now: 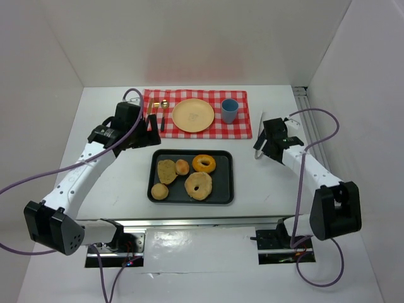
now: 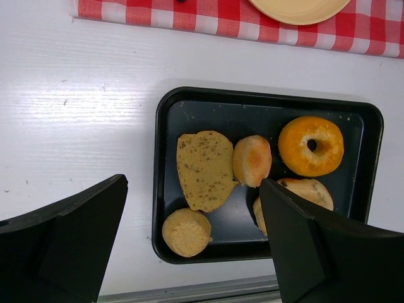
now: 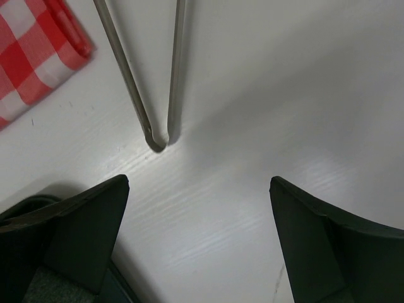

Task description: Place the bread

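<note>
A black tray [image 1: 191, 201] holds several breads: a flat seeded slice [image 1: 166, 170], a small bun [image 1: 182, 166], an orange donut [image 1: 204, 163], a pale bagel [image 1: 199, 185] and a round muffin [image 1: 160, 191]. A yellow plate [image 1: 193, 115] lies empty on the red checked cloth [image 1: 243, 126]. My left gripper [image 1: 151, 134] is open and empty, above the table just behind the tray's left end. In the left wrist view, this gripper [image 2: 192, 189] looks down on the slice [image 2: 203, 169], bun [image 2: 252, 160], donut [image 2: 311, 146] and muffin [image 2: 186, 231]. My right gripper [image 1: 261, 146] is open and empty, right of the tray.
A blue cup [image 1: 229, 110] and gold cutlery [image 1: 163, 108] sit on the cloth beside the plate. Metal tongs [image 1: 261, 120] lie on the table by my right gripper, and they also show in the right wrist view [image 3: 136, 95]. White walls enclose the table.
</note>
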